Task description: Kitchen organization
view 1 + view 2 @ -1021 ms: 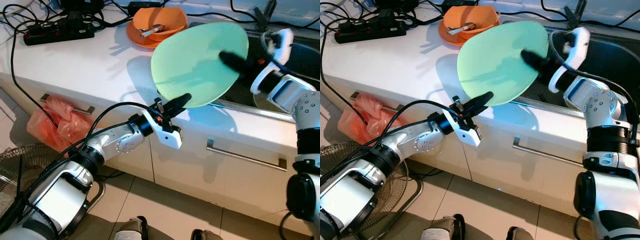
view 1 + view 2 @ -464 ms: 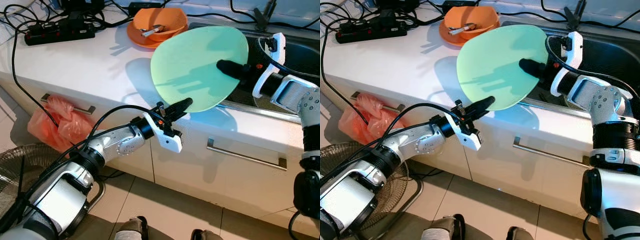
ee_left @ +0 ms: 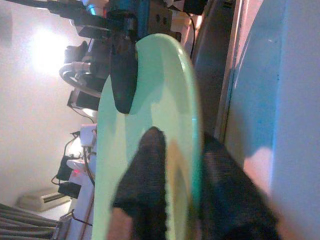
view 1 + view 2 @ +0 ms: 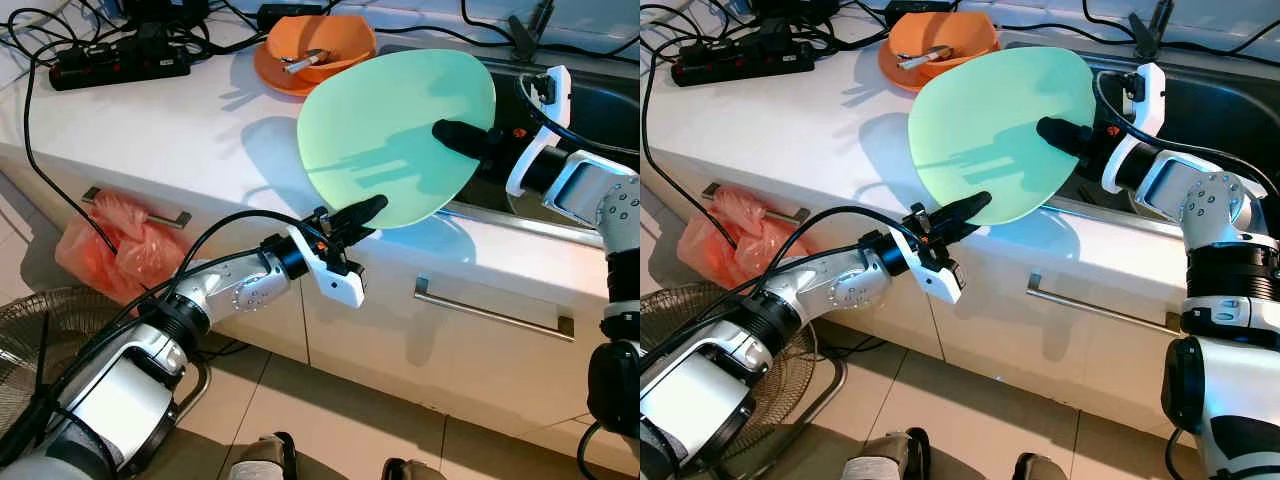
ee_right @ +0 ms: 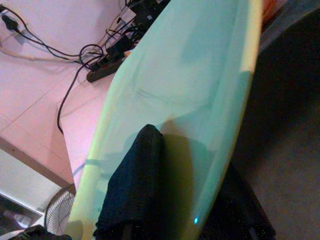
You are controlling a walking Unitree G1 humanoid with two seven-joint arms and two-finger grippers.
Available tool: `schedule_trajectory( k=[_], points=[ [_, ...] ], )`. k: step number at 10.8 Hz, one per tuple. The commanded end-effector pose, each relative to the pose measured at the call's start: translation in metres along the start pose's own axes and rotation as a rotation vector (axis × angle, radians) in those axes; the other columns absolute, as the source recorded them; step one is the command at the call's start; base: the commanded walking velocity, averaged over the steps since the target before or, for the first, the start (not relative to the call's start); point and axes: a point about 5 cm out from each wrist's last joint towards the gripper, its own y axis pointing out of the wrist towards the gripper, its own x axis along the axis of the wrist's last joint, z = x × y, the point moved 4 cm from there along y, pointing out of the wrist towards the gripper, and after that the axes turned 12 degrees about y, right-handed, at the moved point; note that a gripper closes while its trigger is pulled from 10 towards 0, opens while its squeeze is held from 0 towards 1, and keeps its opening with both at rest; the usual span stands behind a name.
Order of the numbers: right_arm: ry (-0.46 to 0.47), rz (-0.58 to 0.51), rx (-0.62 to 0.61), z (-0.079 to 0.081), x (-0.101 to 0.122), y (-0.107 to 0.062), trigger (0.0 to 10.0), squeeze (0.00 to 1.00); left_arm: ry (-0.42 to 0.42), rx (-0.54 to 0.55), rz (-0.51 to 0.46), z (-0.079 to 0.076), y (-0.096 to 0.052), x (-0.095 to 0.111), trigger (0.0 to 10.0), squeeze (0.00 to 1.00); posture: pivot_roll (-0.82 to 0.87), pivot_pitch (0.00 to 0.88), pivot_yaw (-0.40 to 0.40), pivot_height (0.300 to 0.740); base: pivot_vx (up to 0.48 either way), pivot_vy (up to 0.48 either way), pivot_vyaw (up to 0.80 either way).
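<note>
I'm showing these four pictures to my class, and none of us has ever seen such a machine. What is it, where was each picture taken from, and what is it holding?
This is a humanoid robot with two silver arms, each ending in a gripper of two long black fingers. Two pictures come from cameras in its head, looking down at a white kitchen counter. The other two come from cameras on its wrists, looking along the fingers.

Both grippers hold one large pale green plate, tilted in the air above the counter's front edge. The left gripper pinches its lower rim; the right gripper clamps its far side, next to the sink.

On the counter lie an orange bowl with cutlery in it and a black power strip with cables. Below hangs a red plastic bag.
</note>
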Motion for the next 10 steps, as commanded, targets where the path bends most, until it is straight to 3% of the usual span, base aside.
schedule_trajectory(
  k=[1, 4, 8, 10],
  points=[
    [0.011, 0.086, -0.081, -0.017, -0.023, 0.001, 0.0, 0.0, 0.003, 0.235, -0.002, 0.049, 0.016, -0.005, 10.0, 1.0, 0.02, 0.133, 0.062, 0.74, 0.0, 0.0, 0.0],
    [0.025, 0.064, -0.095, -0.022, -0.025, -0.002, 0.0, 0.0, -0.038, 0.255, -0.042, 0.054, 0.015, 0.001, 10.0, 1.0, 0.02, 0.132, 0.063, 0.74, 0.0, 0.0, 0.0],
    [0.096, -0.079, -0.125, -0.026, -0.024, 0.004, 0.0, 0.0, -0.117, 0.322, -0.1, 0.073, 0.02, 0.011, 10.0, 1.0, 0.03, 0.135, 0.064, 0.74, 0.0, 0.0, 0.0],
    [0.115, -0.3, -0.245, -0.044, 0.008, -0.005, 0.0, 0.0, -0.183, 0.39, -0.1, 0.093, 0.023, 0.011, 10.0, 1.0, 0.03, 0.14, 0.066, 0.74, 0.0, 0.0, 0.0]
  ],
)
